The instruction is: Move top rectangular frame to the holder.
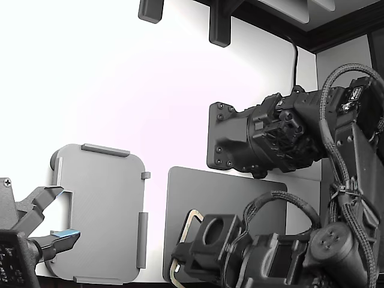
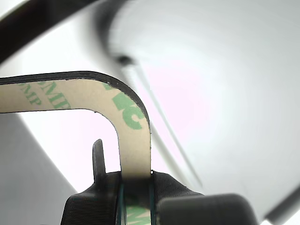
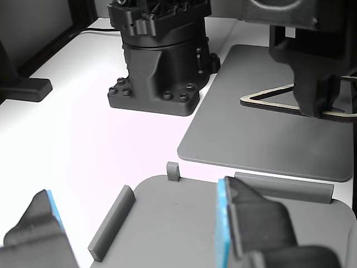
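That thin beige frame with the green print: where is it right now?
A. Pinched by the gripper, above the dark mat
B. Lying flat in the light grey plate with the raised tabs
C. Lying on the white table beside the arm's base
A: in the wrist view the gripper is clamped on the frame, and the other view shows it raised over the dark mat; the holder is empty.

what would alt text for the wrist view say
Close-up of the gripper with its dark jaws shut on one edge of a thin tan frame with green printed letters and a rounded corner. Behind it is a blurred white surface with a grey area at one side.
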`<state>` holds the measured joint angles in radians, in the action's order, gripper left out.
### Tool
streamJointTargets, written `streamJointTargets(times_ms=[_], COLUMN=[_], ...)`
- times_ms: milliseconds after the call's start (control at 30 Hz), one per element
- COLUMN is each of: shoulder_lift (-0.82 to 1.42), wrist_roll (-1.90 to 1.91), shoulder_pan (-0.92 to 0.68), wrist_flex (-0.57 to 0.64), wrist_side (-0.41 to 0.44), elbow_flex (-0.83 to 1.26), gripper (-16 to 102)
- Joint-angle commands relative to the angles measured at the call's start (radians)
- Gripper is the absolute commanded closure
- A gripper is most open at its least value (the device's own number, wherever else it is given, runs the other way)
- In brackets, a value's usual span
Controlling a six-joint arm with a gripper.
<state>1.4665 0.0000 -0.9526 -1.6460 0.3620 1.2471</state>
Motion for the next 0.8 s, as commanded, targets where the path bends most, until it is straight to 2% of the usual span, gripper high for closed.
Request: streamJointTargets(times_ms=[0,400,767], shoulder_lift=[0.087,0.201,0.058], wrist_roll=[0.258,0.506,0.488], shoulder_pan=[0.058,0.351,0.56], wrist_flex=[-0.009,-0.009,-0.002], wrist_side=[0.029,-0.04,-0.066], elbow_flex=[0.012,0.017,-0.114], gripper=[97,97,97])
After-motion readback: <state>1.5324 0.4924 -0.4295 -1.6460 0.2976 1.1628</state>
